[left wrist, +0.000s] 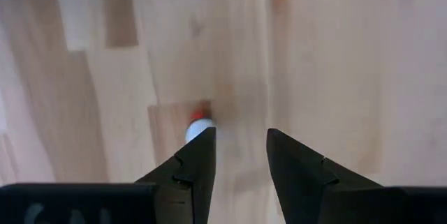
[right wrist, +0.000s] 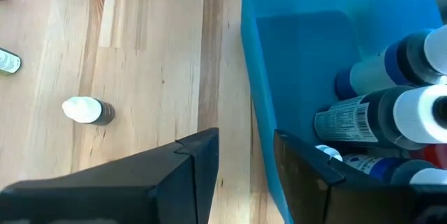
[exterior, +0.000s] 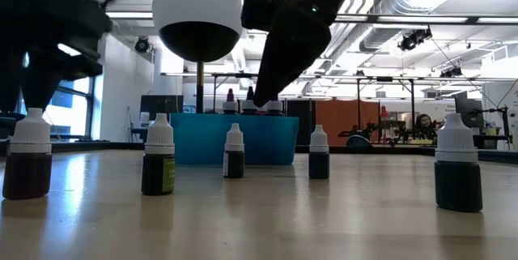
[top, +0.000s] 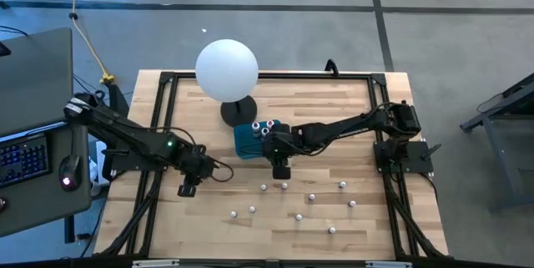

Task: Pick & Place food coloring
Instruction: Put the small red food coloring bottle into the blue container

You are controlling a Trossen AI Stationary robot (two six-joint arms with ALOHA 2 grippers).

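A teal box point(top: 249, 140) sits near the middle of the wooden table point(top: 367, 109), just in front of the dark base of a white ball lamp point(top: 226, 69), and several food coloring bottles point(top: 264, 126) stand inside it, their white and blue caps crowded toward one end in the right wrist view point(right wrist: 398, 123). The right gripper point(top: 281, 170) hangs at the box's front edge, its fingers spread with nothing between them; the right wrist view shows them astride the box's blue wall, one finger point(right wrist: 188, 165) over bare wood and the other inside the box. More bottles stand scattered and well apart across the front half of the table point(top: 312, 197), with open wood between them; the low view shows five upright in a loose row point(exterior: 234, 151), white-capped and dark-filled, ahead of the teal box point(exterior: 231, 138). The left gripper point(top: 187, 189) moves over the table's left side, fingers parted and empty, with a single white-capped bottle point(left wrist: 198, 128) showing a touch of red lying just beyond one fingertip. A black frame rims the tabletop, and a desk with a keyboard point(top: 23, 158) stands off the left edge. Behind the table, the low view opens onto a bright hall with ceiling ducts and lamps.
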